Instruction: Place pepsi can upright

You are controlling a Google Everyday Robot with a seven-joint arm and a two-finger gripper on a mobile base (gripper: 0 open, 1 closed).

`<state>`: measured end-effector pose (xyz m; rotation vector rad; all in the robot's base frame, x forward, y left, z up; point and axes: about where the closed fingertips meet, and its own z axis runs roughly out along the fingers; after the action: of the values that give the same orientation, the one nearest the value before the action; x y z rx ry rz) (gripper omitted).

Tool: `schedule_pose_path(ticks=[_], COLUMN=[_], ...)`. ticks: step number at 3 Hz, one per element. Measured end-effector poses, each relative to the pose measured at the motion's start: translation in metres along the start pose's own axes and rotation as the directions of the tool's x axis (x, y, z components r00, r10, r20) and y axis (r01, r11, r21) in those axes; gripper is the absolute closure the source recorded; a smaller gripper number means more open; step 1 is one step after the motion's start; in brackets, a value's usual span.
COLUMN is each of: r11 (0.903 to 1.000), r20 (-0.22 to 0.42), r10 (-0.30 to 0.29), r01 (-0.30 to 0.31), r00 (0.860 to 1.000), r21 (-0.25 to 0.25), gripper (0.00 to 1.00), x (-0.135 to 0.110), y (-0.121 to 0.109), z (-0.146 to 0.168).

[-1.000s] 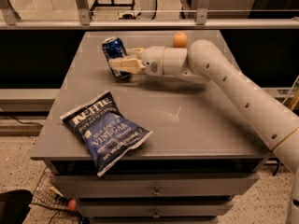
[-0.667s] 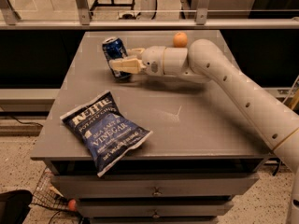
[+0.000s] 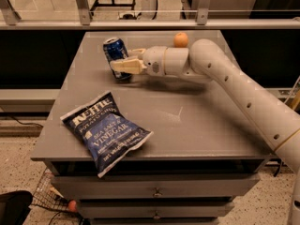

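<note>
The pepsi can (image 3: 115, 49) is dark blue with a silver top. It stands tilted at the back left of the grey table (image 3: 197, 125), top leaning left and away, lower end at the table surface. My gripper (image 3: 126, 60) reaches in from the right with its cream fingers (image 3: 125, 66) on either side of the can's lower half, opening to let it go. The white arm (image 3: 234, 83) stretches from the right edge across the table.
A flat dark-blue chip bag (image 3: 105, 130) lies at the front left, overhanging the table's front edge. An orange (image 3: 181, 40) sits at the back, behind my wrist. A rail and a glass partition run behind the table. Drawers are below the top.
</note>
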<state>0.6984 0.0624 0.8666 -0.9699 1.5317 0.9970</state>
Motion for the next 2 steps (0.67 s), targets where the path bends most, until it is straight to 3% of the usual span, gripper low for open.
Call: schedule_pose_path(ticks=[1, 2], r11=[1.0000, 1.0000], r20=[0.000, -0.001], r10=[0.000, 0.000], r01=[0.000, 0.000], r00=[1.000, 1.000], r21=[-0.006, -0.008], gripper=[0.05, 0.00], x=[-0.0001, -0.0001], y=[0.0021, 0.0029], z=[0.0032, 0.0044])
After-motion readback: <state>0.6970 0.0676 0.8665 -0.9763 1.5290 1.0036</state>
